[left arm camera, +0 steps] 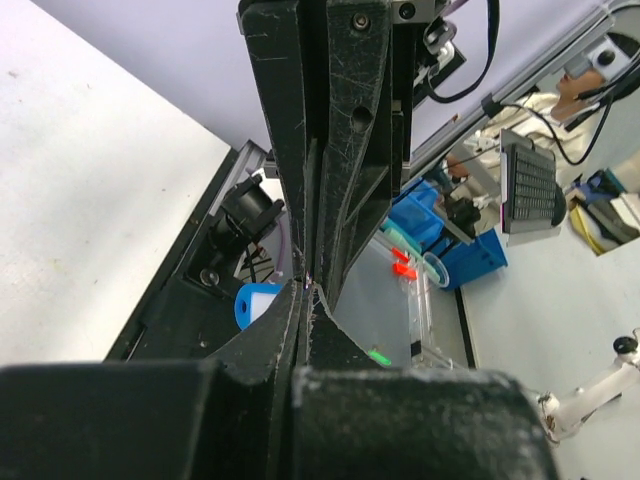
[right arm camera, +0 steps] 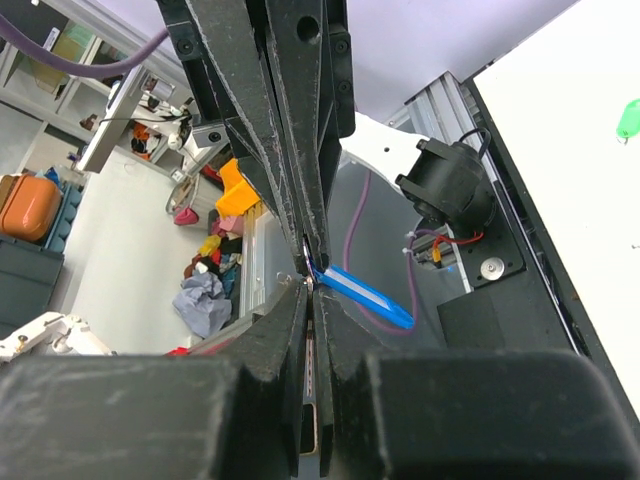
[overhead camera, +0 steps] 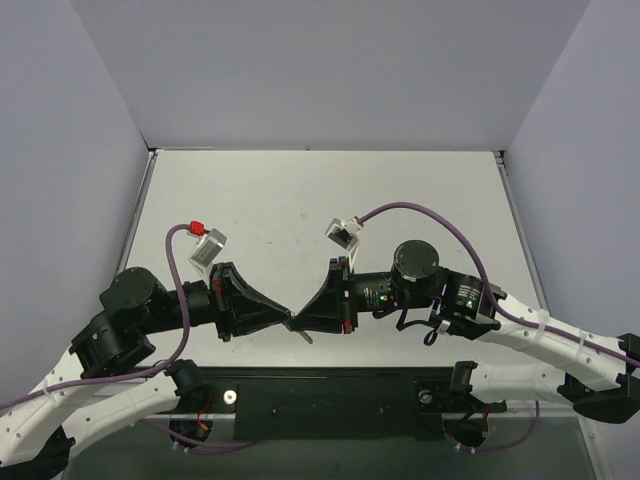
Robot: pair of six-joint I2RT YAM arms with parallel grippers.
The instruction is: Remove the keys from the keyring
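the keyring, a small bright blue oval plastic tag (right arm camera: 365,295) on a thin ring, hangs in the air over the middle of the white table's (overhead camera: 300,200) near edge. it sits right at the spot where the two arms meet tip to tip. the left gripper (overhead camera: 286,320) and the right gripper (overhead camera: 311,321) point straight at each other. each has its jaws pressed together to a thin slit, and the fingertips touch or nearly touch. the blue tag sticks out sideways from that meeting point and dangles free, so it is probably held by its ring end rather than by the plastic. the small silver-grey metal keys cannot be seen in any view, and which pincer nips the ring and which nips a key cannot be told. the nose-to-nose pose seems meant to let one arm anchor the ring while the other works the key round and off it. lifting it clear of the table gives room to twist. a similar bright green plastic tag (right arm camera: 628,118) lies on the tabletop, well apart from the grippers.
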